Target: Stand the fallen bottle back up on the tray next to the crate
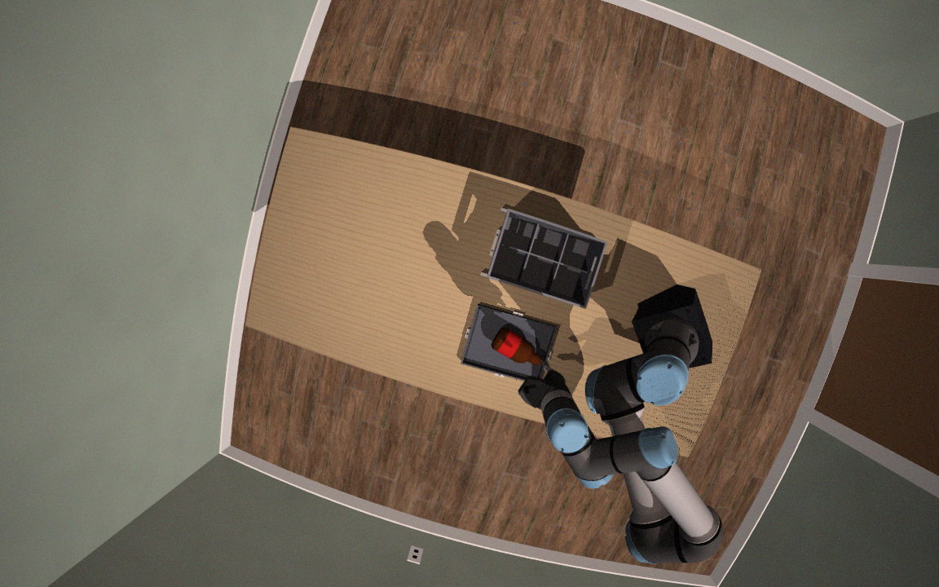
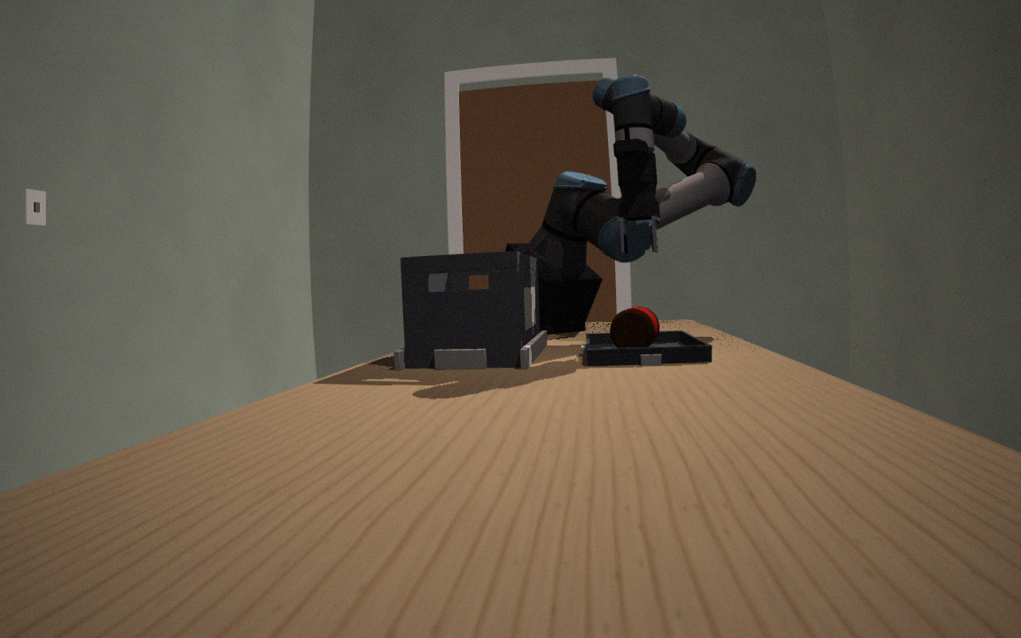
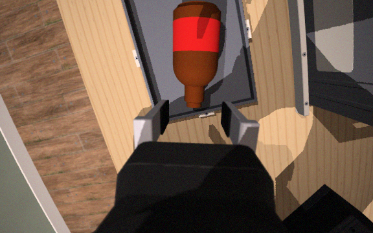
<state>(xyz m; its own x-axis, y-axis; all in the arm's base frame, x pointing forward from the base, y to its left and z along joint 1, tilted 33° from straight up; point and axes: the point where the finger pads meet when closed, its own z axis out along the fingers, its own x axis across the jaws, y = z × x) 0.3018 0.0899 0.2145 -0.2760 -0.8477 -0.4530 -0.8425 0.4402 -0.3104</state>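
A brown bottle [image 3: 196, 48] with a red label lies on its side on the dark grey tray, its neck pointing toward my gripper. It also shows in the overhead view [image 1: 513, 344] and in the low table view [image 2: 634, 326]. My gripper [image 3: 195, 111] is open and empty. It hangs well above the tray's near edge, with the bottle's neck end just beyond the fingertips in the wrist view. In the low view the gripper [image 2: 638, 231] is high above the tray [image 2: 646, 347].
A dark crate [image 1: 545, 257] with several compartments stands beside the tray, also seen at the right of the wrist view [image 3: 345, 65] and in the low view [image 2: 466, 309]. The robot base [image 1: 673, 321] stands on the table's end.
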